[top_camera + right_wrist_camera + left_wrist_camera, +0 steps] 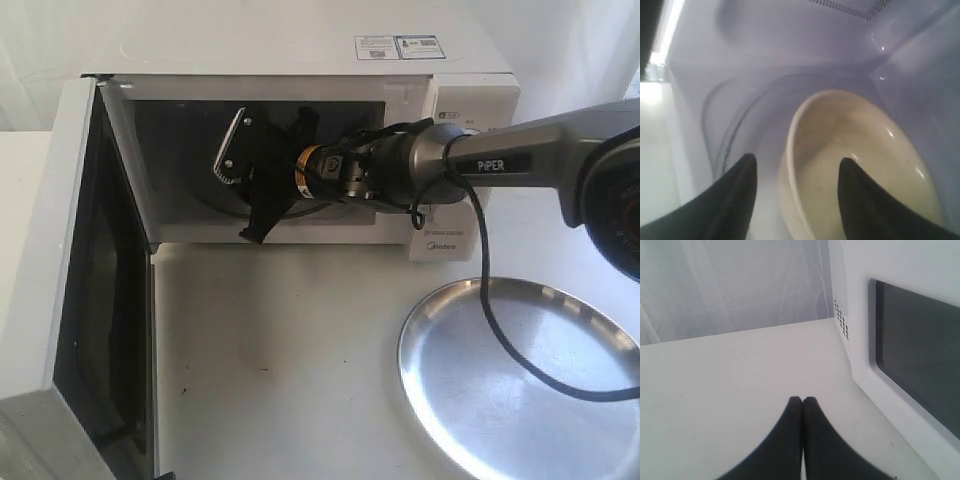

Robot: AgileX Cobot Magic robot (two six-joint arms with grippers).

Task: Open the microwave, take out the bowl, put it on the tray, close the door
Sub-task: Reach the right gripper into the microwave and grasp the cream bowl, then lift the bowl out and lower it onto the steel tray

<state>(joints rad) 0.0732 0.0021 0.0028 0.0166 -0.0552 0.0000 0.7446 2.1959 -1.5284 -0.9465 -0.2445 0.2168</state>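
Note:
The white microwave [300,50] stands open, its door [60,250] swung out to the left. My right gripper [262,178] reaches deep into the cavity and hides the bowl in the exterior view. In the right wrist view the cream-white bowl [865,165] sits on the glass turntable [740,120]. The right gripper [797,162] is open and straddles the bowl's near rim, one finger inside and one outside. The silver tray [560,400] lies on the table at the front right. My left gripper [802,399] is shut and empty over the table, beside the door's outer face [915,360].
The right arm's black cable [500,330] passes over the tray's far edge. The open door blocks the left side of the white table [280,360]. The microwave's control panel [440,235] sits behind the arm.

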